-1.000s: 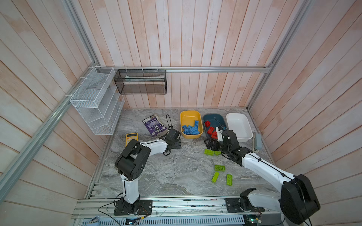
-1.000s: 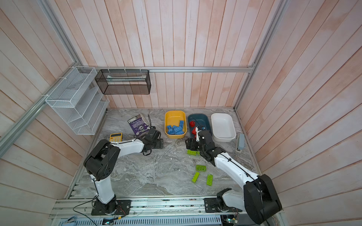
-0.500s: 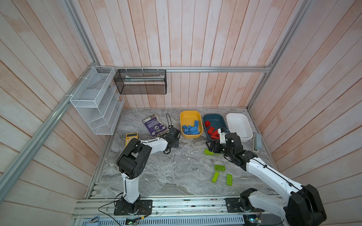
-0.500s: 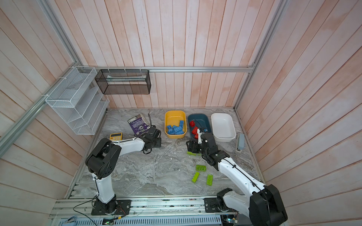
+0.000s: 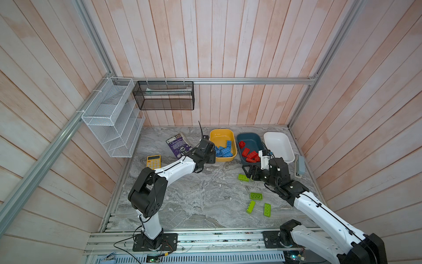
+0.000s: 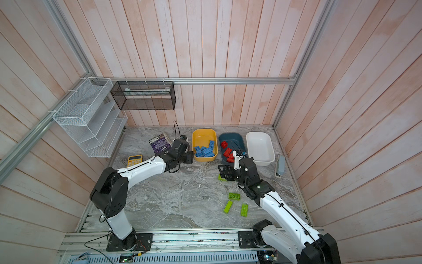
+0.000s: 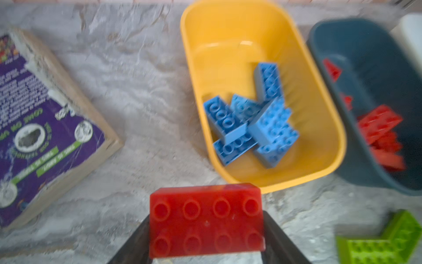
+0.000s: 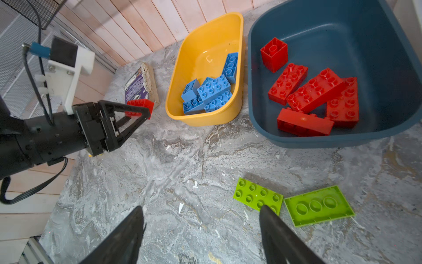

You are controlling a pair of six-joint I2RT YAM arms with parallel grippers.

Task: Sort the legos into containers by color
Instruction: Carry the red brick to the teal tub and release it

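Red lego (image 7: 205, 219) gripped by left claw (image 8: 141, 112) (just left of yellow tub (image 5: 222, 133)); right claw (image 8: 201, 210) gaping over green lego (image 5: 243, 177), right of centre.

Wide bare desk (image 5: 194, 198) at centre and front, passable from both sides. Back blocked by yellow tub (image 5: 221, 133), teal tub (image 5: 250, 140) and white tub (image 5: 277, 146) in a tight row; open from above. Back left hemmed by book (image 5: 179, 145) and calculator (image 5: 153, 161). Left pincer (image 8: 140, 109), clamped on red lego (image 7: 205, 217), in the way before yellow tub's near corner. Green legos (image 5: 256, 196) littering right front, two beside right pincer (image 8: 201, 212).
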